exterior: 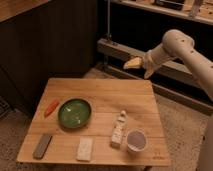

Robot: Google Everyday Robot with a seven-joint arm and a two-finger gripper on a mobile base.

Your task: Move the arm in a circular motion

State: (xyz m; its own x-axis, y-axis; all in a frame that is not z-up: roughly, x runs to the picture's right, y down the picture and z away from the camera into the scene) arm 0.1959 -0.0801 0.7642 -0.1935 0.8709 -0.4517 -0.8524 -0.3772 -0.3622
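**Camera view: arm raised beyond the table's far right corner**

Camera view looks down on a wooden table (pixel 100 90) standing on a speckled floor, with dark wall panels and a shelf behind it.

At the table's left edge lies a small orange-red carrot-shaped item (pixel 51 107), tilted on a diagonal. Below it, near the front left corner, a flat grey rectangular block (pixel 42 146) lies lengthwise toward the front edge. Just right of the carrot sits a round green bowl (pixel 75 113); the two are near each other, and whether they touch cannot be told.

Toward the front middle lies a pale rectangular sponge-like pad (pixel 84 149), apart from the bowl. Right of it a small white bottle (pixel 118 130) lies on its side, its narrow neck pointing away from the front edge. Just beside the bottle's lower end, to the right, stands a clear cup (pixel 136 141) upright, close to the bottle.

Up in the right part of the view the arm (pixel 192 55), white and thick with rounded segments, comes in from the right edge, bends at a rounded joint and reaches left. The tan gripper (pixel 134 63) at its tip hangs in the air above and beyond the table's far right corner, in front of the shelf, well apart from everything on the table. It grips nothing; its jaws stand open.
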